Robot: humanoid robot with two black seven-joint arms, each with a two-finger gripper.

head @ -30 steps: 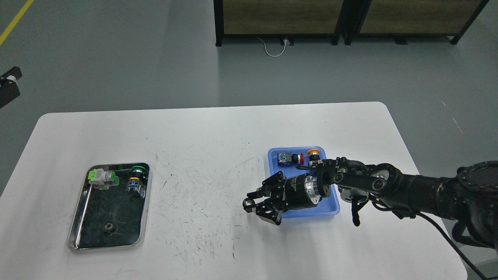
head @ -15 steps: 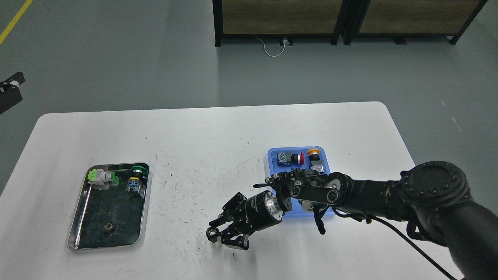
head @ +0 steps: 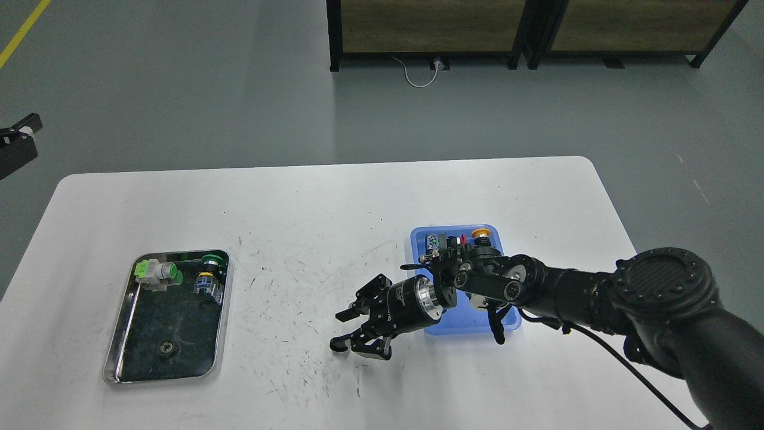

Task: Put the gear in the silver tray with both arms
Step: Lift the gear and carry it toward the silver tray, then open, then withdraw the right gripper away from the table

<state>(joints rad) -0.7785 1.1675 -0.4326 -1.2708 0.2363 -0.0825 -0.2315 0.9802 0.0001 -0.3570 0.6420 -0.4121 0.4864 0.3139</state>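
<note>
The silver tray (head: 122, 352) lies on the left of the white table. It holds a small dark gear (head: 169, 350) near its front, a green and white push-button (head: 156, 273) and a green-capped switch (head: 209, 276) at its back. My right arm reaches in from the right over the blue tray (head: 471, 327). Its gripper (head: 340, 330) hangs low over the table's middle with its fingers spread. A small dark curved piece (head: 335, 347) sits at the lower fingertip; I cannot tell whether it is a gear or whether it is held. A black part of my left arm (head: 17, 146) shows at the left edge, off the table.
The blue tray holds a red-capped button (head: 452, 241) and a yellow-capped button (head: 478, 234) at its back. Dark shelving (head: 525, 30) stands on the floor beyond the table. Scuffed bare tabletop lies between the two trays.
My right gripper swung left from the blue tray and dropped to the table with a ring-shaped gear at its fingertips. It has now drawn back slightly right and up, fingers wider.
</note>
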